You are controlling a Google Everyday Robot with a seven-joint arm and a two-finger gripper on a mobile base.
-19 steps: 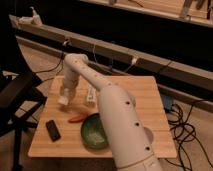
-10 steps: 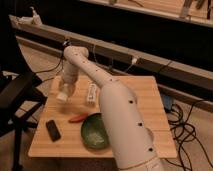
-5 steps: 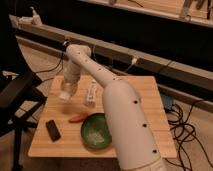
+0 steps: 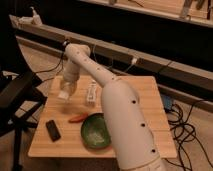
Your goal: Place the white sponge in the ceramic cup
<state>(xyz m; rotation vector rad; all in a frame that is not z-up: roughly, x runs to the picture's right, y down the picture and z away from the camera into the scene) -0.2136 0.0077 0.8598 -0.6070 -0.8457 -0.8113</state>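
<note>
Wooden worktop fills the middle of the view, with a thick white arm rising from the near right, bending at a joint above the far left corner and dropping down again. The hand hangs at the end of that arm over the left part of the worktop, near its left edge. Whether it is clenched or released cannot be told.

A small pale lump shows right at the hand's lower end. It could be the white sponge or the cup (the two cannot be told apart here), and whether it touches the worktop cannot be told either.

Just to the right of the hand lies a long narrow white tube, pointing away from the camera. Nearer the camera sits a small red-orange thing, just beside the rim of a wide green bowl, which the arm partly covers on its right side. A flat black block lies near the front left corner, well apart from the bowl.

Off the worktop, a black chair stands to the left, and dark cables trail over the floor to the right.
</note>
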